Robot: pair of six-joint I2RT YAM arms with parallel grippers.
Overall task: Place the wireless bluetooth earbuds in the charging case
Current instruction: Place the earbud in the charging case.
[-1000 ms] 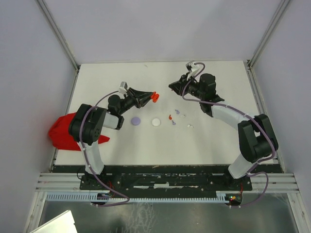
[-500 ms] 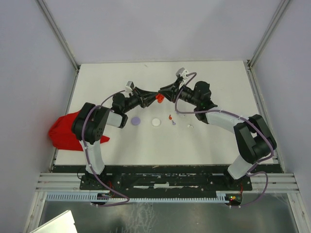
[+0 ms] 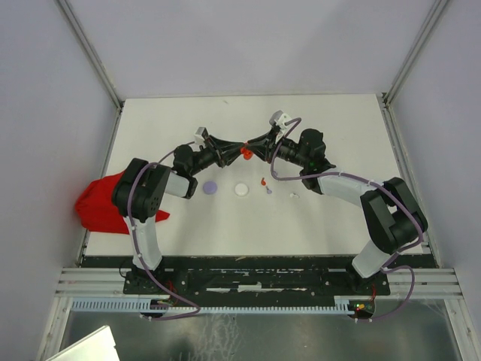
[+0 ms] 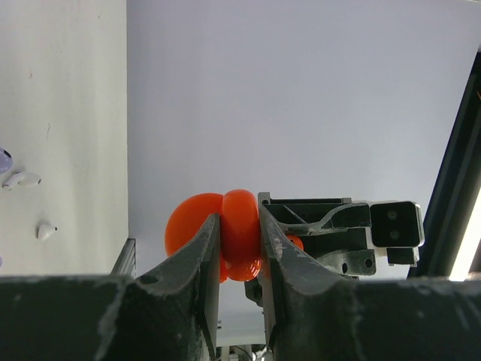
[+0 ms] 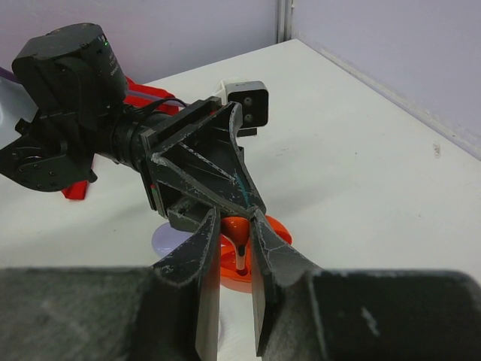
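Note:
My left gripper [image 3: 236,148] is shut on an open red charging case [image 3: 244,152], held above the table; the wrist view shows its jaws [image 4: 239,226] clamped on the case [image 4: 188,226]. My right gripper [image 3: 254,147] meets it tip to tip and is shut on a red earbud [image 5: 239,232], whose stem points down into the open case [image 5: 252,269]. The right gripper [image 5: 237,219] sits against the left gripper's fingers [image 5: 203,177]. On the table lie a red earbud [image 3: 263,181], a lilac one [image 3: 269,189] and a white one [image 3: 294,195].
A lilac round disc [image 3: 210,186] and a white round disc [image 3: 241,189] lie under the grippers. A red cloth [image 3: 98,204] hangs at the table's left edge. Two white earbuds [image 4: 22,179] show at the left of the left wrist view.
My right gripper has swung left to meet the left gripper, bringing the red earbud to the open case. The left gripper has shifted slightly right with the case.

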